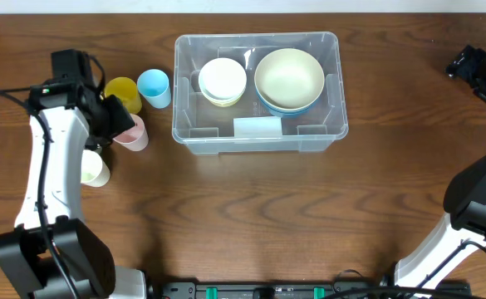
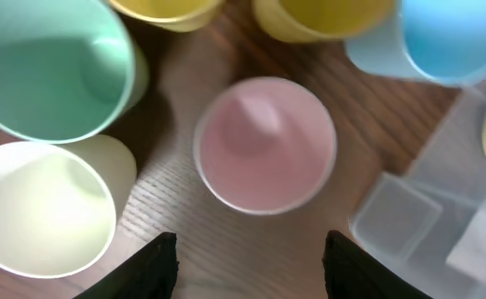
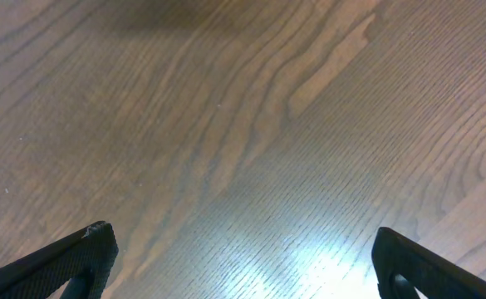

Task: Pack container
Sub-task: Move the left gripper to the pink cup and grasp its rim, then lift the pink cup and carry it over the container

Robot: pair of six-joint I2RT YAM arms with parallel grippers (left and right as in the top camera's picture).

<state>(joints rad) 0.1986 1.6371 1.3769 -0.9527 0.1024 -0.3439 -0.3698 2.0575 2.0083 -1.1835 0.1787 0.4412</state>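
The clear container (image 1: 186, 133) stands at the table's back middle and holds a stack of pale bowls (image 1: 223, 80) and a cream bowl in a blue one (image 1: 289, 79). Its corner shows in the left wrist view (image 2: 409, 220). My left gripper (image 2: 249, 264) is open and empty above a pink cup (image 2: 264, 145), which lies left of the container (image 1: 133, 132). Around it are a mint cup (image 2: 47, 71), a pale cream cup (image 2: 39, 208), a yellow cup (image 2: 330, 17) and a light blue cup (image 2: 454, 37). My right gripper (image 3: 241, 264) is open over bare wood at the far right.
In the overhead view the yellow cup (image 1: 124, 91) and blue cup (image 1: 154, 87) stand left of the container, the cream cup (image 1: 95, 169) nearer the front. A second yellow rim (image 2: 168, 10) shows in the left wrist view.
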